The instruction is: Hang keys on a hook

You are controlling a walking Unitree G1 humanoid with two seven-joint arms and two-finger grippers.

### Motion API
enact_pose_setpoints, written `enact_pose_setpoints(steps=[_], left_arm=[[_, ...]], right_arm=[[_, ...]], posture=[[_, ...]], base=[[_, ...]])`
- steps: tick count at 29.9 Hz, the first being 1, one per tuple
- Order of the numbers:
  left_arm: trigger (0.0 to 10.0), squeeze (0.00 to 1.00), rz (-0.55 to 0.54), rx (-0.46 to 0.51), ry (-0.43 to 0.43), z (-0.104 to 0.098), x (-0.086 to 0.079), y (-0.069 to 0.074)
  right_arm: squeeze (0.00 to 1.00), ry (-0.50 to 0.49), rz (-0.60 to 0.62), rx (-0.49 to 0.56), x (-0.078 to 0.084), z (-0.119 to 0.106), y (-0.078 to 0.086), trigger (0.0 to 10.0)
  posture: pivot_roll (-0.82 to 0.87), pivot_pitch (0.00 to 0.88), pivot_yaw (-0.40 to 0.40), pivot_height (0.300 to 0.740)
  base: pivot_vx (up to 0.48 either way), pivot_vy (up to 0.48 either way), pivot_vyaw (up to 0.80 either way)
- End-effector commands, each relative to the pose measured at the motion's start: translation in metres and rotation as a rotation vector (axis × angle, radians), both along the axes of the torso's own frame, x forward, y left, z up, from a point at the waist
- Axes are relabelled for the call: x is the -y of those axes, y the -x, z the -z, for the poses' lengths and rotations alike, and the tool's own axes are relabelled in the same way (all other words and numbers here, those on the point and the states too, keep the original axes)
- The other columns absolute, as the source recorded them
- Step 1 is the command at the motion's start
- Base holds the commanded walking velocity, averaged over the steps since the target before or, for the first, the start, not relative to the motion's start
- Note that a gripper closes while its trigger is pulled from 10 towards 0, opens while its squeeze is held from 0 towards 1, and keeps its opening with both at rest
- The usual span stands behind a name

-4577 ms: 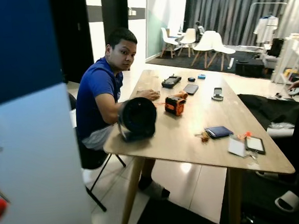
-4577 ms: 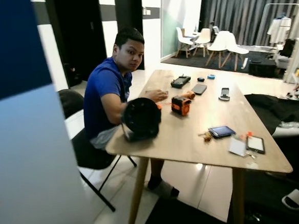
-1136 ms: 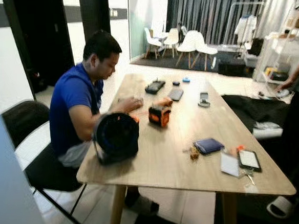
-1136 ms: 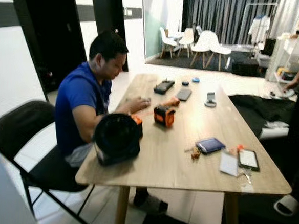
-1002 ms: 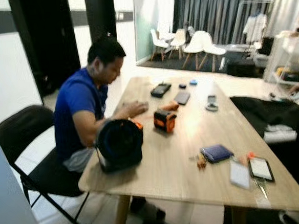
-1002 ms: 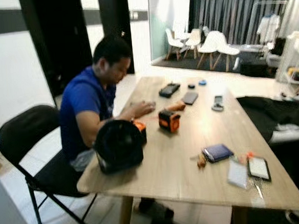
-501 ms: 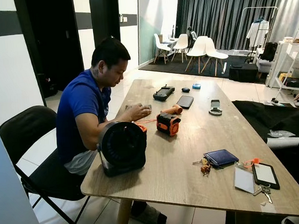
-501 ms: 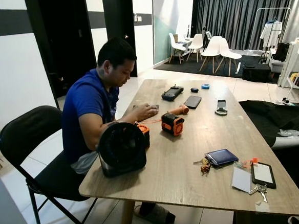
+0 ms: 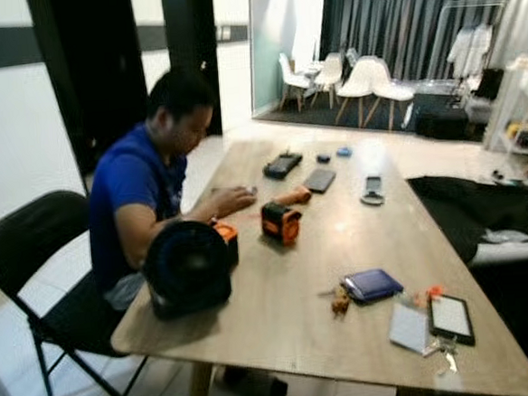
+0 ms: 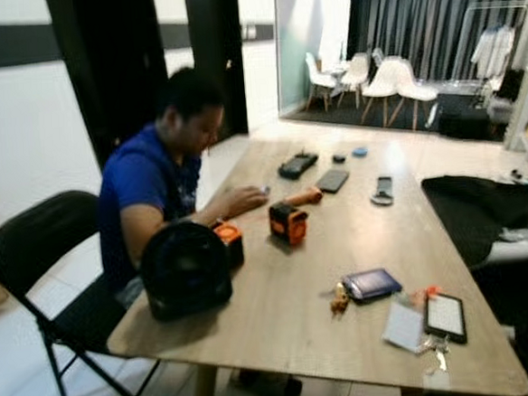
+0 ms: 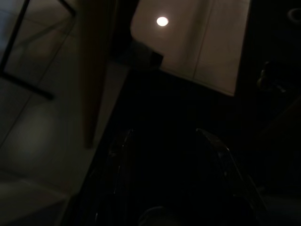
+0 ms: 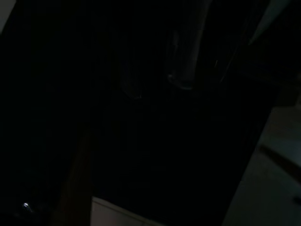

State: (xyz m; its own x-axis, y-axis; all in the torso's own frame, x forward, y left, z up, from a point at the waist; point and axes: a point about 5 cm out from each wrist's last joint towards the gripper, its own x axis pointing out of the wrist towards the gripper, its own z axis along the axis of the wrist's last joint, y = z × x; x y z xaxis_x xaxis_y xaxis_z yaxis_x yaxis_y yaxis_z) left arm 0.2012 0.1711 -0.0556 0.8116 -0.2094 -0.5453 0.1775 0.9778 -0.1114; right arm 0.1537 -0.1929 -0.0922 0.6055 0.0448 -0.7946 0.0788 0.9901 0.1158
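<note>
We face the surface (image 9: 297,286) from its near end, a little blurred. A person (image 9: 141,188) sits on a chair (image 9: 27,246) along its left side, hands resting on it. Near the left front corner stands a round fan (image 9: 187,267), and behind that, toward the middle, a small boxy device (image 9: 280,222). Farther back lie a handheld controller (image 9: 282,165), a phone (image 9: 319,179) and another phone (image 9: 371,189). Toward the right front lie a wallet (image 9: 370,284), a small bunch of keys (image 9: 340,302) just left of it, then a card (image 9: 407,327), a badge holder and more keys (image 9: 446,356) at the near right edge. Chairs (image 9: 364,78) stand well behind.
</note>
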Motion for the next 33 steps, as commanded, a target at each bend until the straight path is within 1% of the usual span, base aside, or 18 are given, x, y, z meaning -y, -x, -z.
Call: enact_pose_setpoints(steps=[1, 5, 12, 15, 18, 19, 20, 22, 23, 24, 25, 26, 28, 29, 31, 32, 33], left_arm=[[10.0, 0.0, 0.027, -0.013, 0.002, 0.002, 0.002, 0.003], [10.0, 0.0, 0.062, -0.019, -0.005, 0.002, 0.004, 0.002], [10.0, 0.0, 0.085, -0.022, -0.01, 0.002, 0.005, 0.002], [10.0, 0.0, 0.113, -0.021, -0.013, 0.001, 0.005, 0.001], [10.0, 0.0, 0.125, -0.017, -0.017, 0.001, 0.005, 0.001], [10.0, 0.0, 0.141, -0.012, -0.023, 0.0, 0.005, 0.0], [10.0, 0.0, 0.162, -0.005, -0.026, -0.001, 0.006, 0.0], [10.0, 0.0, 0.162, -0.005, -0.026, -0.001, 0.006, 0.0], [10.0, 0.0, 0.177, -0.001, -0.028, -0.001, 0.006, 0.0], [10.0, 0.0, 0.188, 0.002, -0.031, -0.002, 0.005, 0.001], [10.0, 0.0, 0.188, 0.002, -0.031, -0.002, 0.005, 0.001], [10.0, 0.0, 0.192, 0.005, -0.033, -0.002, 0.005, 0.002], [10.0, 0.0, 0.19, 0.013, -0.035, -0.002, 0.001, 0.005], [10.0, 0.0, 0.19, 0.013, -0.035, -0.002, 0.001, 0.005], [10.0, 0.0, 0.188, 0.016, -0.036, -0.002, -0.001, 0.007], [10.0, 0.0, 0.188, 0.016, -0.036, -0.002, -0.001, 0.007], [10.0, 0.0, 0.188, 0.016, -0.037, -0.001, -0.003, 0.009]], right_arm=[[0.0, 0.008, 0.014, -0.02, 0.003, 0.002, 0.005, 10.0], [0.0, 0.007, 0.026, -0.025, 0.003, 0.003, 0.007, 10.0], [0.0, 0.008, 0.045, -0.032, 0.005, 0.003, 0.009, 10.0], [0.0, 0.012, 0.126, -0.039, 0.014, 0.004, 0.014, 10.0], [0.0, 0.016, 0.15, -0.04, 0.017, 0.004, 0.015, 10.0], [0.0, 0.03, 0.177, -0.043, 0.022, 0.004, 0.018, 10.0], [0.0, 0.083, 0.203, -0.062, 0.032, 0.004, 0.024, 10.0], [0.0, 0.083, 0.203, -0.062, 0.032, 0.004, 0.024, 10.0], [0.0, 0.131, 0.221, -0.078, 0.041, 0.004, 0.03, 10.0], [0.0, 0.211, 0.266, -0.099, 0.056, 0.003, 0.039, 10.0], [0.0, 0.211, 0.266, -0.099, 0.056, 0.003, 0.039, 10.0], [0.0, 0.293, 0.32, -0.114, 0.073, 0.001, 0.05, 10.0], [0.0, 0.458, 0.453, -0.106, 0.114, -0.012, 0.07, 10.0], [0.0, 0.458, 0.453, -0.106, 0.114, -0.012, 0.07, 10.0], [0.0, 0.549, 0.55, -0.075, 0.14, -0.025, 0.08, 10.0], [0.0, 0.549, 0.55, -0.075, 0.14, -0.025, 0.08, 10.0], [0.0, 0.578, 0.597, -0.05, 0.151, -0.031, 0.082, 10.0]], posture=[[0.06, 0.017, -0.023, 0.74], [0.05, 0.016, -0.02, 0.74], [0.05, 0.014, -0.011, 0.74], [0.06, 0.011, 0.0, 0.74], [0.06, 0.01, 0.002, 0.74], [0.05, 0.008, 0.004, 0.74], [0.05, 0.008, 0.008, 0.74], [0.05, 0.008, 0.008, 0.74], [0.05, 0.006, 0.009, 0.74], [0.05, 0.004, 0.009, 0.74], [0.05, 0.004, 0.009, 0.74], [0.05, 0.002, 0.009, 0.74], [0.05, 0.001, 0.008, 0.74], [0.05, 0.001, 0.008, 0.74], [0.05, 0.001, 0.009, 0.74], [0.05, 0.001, 0.009, 0.74], [0.05, 0.001, 0.009, 0.74]], base=[[0.0, 0.0, 0.0], [0.0, 0.0, 0.0], [0.0, 0.0, 0.0], [0.0, 0.0, 0.0], [0.0, 0.0, 0.0], [0.0, 0.0, 0.0], [0.0, 0.0, 0.0], [0.0, 0.0, 0.0], [0.0, 0.0, 0.0], [0.0, 0.0, 0.0], [0.0, 0.0, 0.0], [0.0, 0.0, 0.0], [0.0, 0.0, 0.0], [0.0, 0.0, 0.0], [0.0, 0.0, 0.0], [0.0, 0.0, 0.0], [0.0, 0.0, 0.0]])
